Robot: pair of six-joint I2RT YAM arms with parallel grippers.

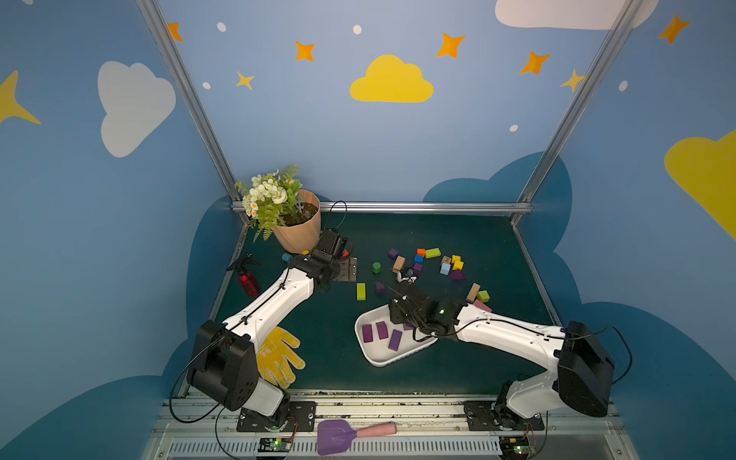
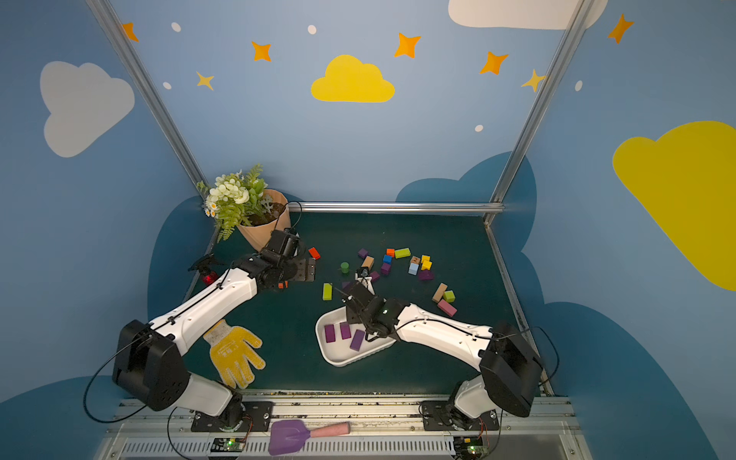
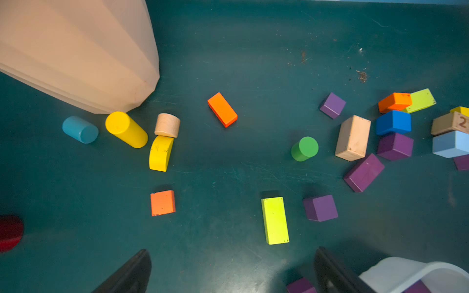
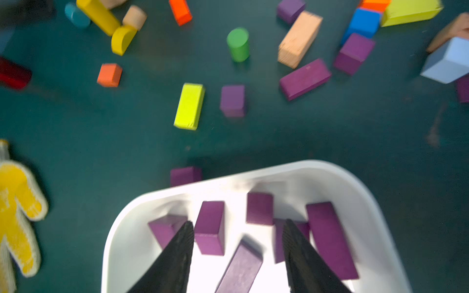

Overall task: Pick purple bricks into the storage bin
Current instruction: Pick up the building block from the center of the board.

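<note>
The storage bin [image 1: 368, 354] [image 2: 330, 358], a shallow white tray, lies on the green mat in front of the block pile. Several purple bricks [image 1: 382, 330] [image 4: 209, 227] lie inside it. My right gripper [image 4: 238, 222] [image 1: 402, 320] hangs over the bin, open; a blurred oblong purple brick [image 4: 241, 266] is between its fingers, touching neither. More purple bricks [image 1: 380, 287] [image 3: 320, 208] [image 4: 304, 78] lie loose on the mat, one [image 4: 186, 175] against the bin's rim. My left gripper [image 3: 232, 251] [image 1: 347, 270] is wide open and empty above the mat, near the flowerpot.
A peach flowerpot [image 1: 298, 231] stands at the back left, with a red spray bottle [image 1: 247, 278] beside it. A yellow glove [image 1: 278, 354] lies at the front left. Blocks of other colours [image 3: 275, 220] [image 1: 433, 252] are scattered among the purple ones. A pink block [image 1: 482, 306] lies right of the bin.
</note>
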